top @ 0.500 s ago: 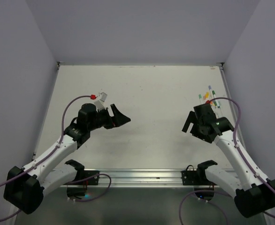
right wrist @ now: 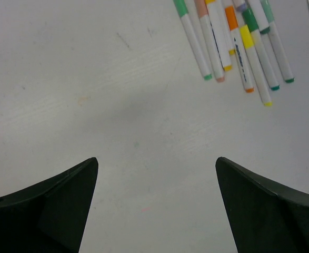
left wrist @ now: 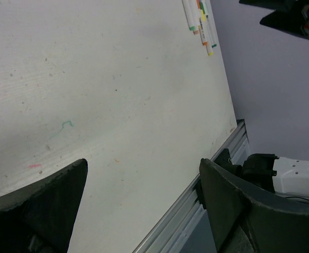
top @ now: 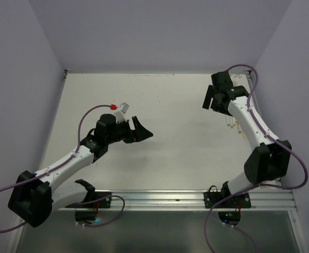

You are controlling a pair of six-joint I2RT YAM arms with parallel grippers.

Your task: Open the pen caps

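Several thin white pens lie side by side in a bunch at the top right of the right wrist view. Green, orange and yellow pen caps sit on their barrels. The bunch also shows far off in the left wrist view. In the top view the right arm hides most of it, and only a sliver of the pens shows. My right gripper is open and empty above bare table, left of the pens. My left gripper is open and empty at the table's middle left.
The white table is walled by purple-grey panels on the left, back and right. A metal rail runs along the near edge. The right arm's link stretches over the pens along the right side.
My right arm has swung away from me: its gripper went from near the pens' front to the back right of the table. My left gripper has shifted slightly right.
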